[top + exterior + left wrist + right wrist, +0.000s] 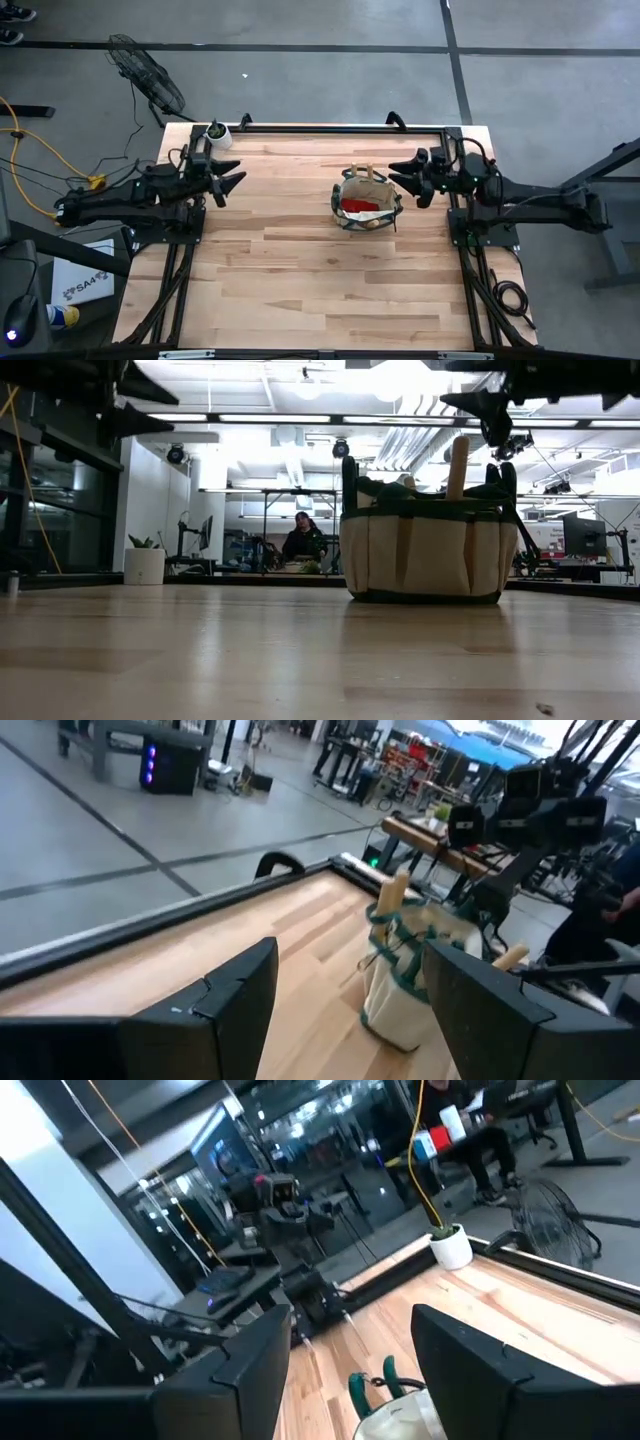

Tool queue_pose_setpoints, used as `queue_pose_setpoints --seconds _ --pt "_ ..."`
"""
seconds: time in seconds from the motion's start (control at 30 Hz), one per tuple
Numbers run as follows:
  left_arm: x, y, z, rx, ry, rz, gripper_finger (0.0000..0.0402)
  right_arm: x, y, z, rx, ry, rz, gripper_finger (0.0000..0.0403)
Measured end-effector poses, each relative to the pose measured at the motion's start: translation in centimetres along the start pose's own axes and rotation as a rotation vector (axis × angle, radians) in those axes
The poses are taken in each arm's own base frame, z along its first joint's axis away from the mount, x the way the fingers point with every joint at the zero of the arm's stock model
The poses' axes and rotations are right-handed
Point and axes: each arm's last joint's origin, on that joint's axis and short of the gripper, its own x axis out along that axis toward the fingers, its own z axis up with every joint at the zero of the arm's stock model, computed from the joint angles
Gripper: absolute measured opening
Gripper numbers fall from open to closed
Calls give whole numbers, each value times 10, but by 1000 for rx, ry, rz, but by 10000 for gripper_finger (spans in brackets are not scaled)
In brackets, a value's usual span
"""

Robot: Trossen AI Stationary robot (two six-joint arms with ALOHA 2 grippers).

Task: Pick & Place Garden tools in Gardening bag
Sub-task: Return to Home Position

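Observation:
The tan gardening bag (367, 201) with dark green trim stands upright on its base on the table, right of centre; it also shows in the low view (425, 550) and the left wrist view (410, 980). Wood tool handles (457, 468) stick up out of it, and a red glove (359, 206) lies inside. My left gripper (232, 180) is open and empty above the table's far left part. My right gripper (403, 178) is open and empty just right of the bag, above it.
A small white pot with a plant (217, 133) stands at the table's far left corner; it also shows in the right wrist view (452, 1246). Bare wood spreads over the table's near half (320, 290). A person sits in the room beyond (302, 540).

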Motion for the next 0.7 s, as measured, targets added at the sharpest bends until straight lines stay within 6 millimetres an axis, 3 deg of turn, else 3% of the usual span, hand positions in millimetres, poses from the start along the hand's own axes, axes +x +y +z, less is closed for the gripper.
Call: queue_pose_setpoints --seconds 0.43,0.7 --pt "1 20 -47 -101 43 6 243 -38 -19 -37 75 -132 14 201" --pt "2 24 -58 -169 -50 -63 243 -52 -24 -46 75 -213 31 201"
